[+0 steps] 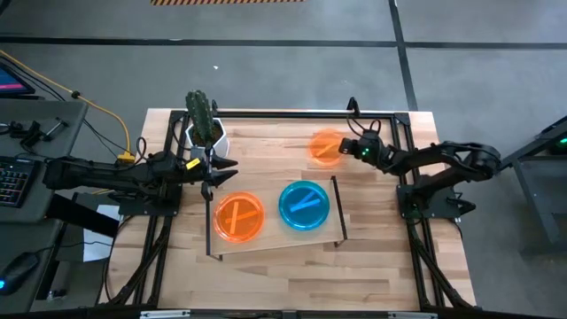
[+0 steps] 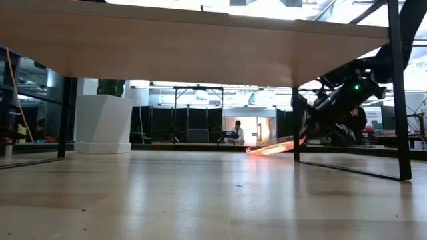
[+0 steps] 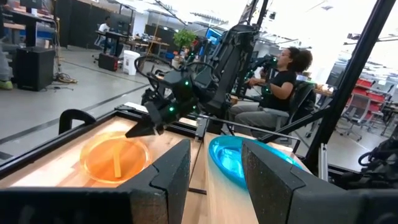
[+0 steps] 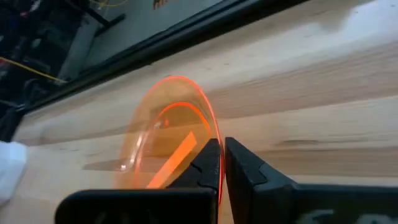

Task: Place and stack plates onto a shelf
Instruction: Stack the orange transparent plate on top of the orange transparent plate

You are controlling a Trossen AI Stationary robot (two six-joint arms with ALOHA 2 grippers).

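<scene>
An orange plate (image 1: pixel 237 217) and a teal-blue plate (image 1: pixel 304 206) lie flat, side by side, on the shelf (image 1: pixel 270 244). A second orange plate (image 1: pixel 324 146) sits tilted over the tabletop beyond the shelf's far right corner. My right gripper (image 1: pixel 347 149) is shut on it. My left gripper (image 1: pixel 229 173) hovers open beside the shelf's far left corner, pointing level toward the right, with nothing between its fingers (image 3: pixel 214 162). My right gripper pinches the orange plate's rim (image 4: pixel 214 146) between its two fingers, on the side toward the table's right edge. The fingers come from the right, slanting down. The plate (image 2: pixel 273 147) is tilted, held side raised; whether its low edge (image 2: pixel 252 151) touches the tabletop I cannot tell.
A white pot with a cactus (image 1: pixel 205 131) stands at the table's far left, just behind my left gripper. Black metal rails (image 1: pixel 340 208) close the shelf's short ends. Black frame posts (image 2: pixel 399 93) stand at the table's edges. A person (image 3: pixel 283 78) sits beyond the table's right side.
</scene>
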